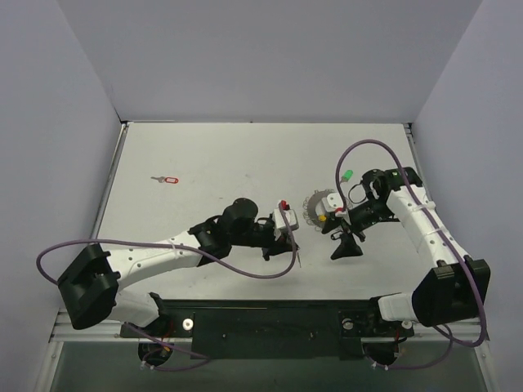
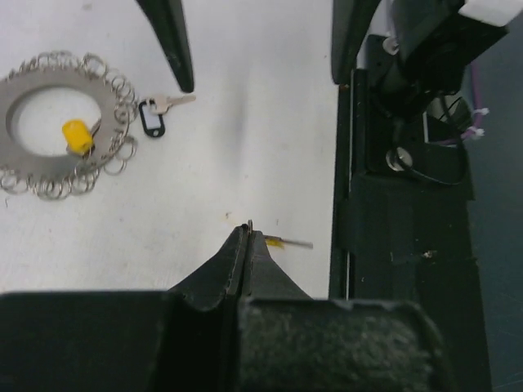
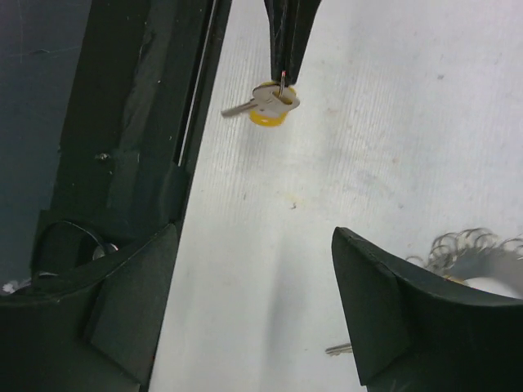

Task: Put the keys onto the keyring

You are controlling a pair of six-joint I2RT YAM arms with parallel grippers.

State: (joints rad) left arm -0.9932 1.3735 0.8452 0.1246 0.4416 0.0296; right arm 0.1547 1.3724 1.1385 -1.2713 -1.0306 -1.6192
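My left gripper (image 2: 248,230) is shut on the small ring of a yellow-headed key (image 3: 265,106), which hangs from its tips above the table. In the top view the left gripper (image 1: 297,256) is just below and left of the keyring (image 1: 317,208). The keyring (image 2: 61,122) is a flat grey hoop with a loopy wire rim, and a yellow tag (image 2: 78,135) lies in its hollow. A silver key (image 2: 153,118) with a black tag lies beside it. My right gripper (image 3: 255,233) stands open with nothing between its fingers, facing the held key. A green key (image 1: 347,175) and a red key (image 1: 167,180) lie apart on the table.
The black base rail (image 2: 392,245) runs along the near table edge. Purple cables (image 1: 270,273) loop from both arms. The white table (image 1: 229,155) is walled on three sides.
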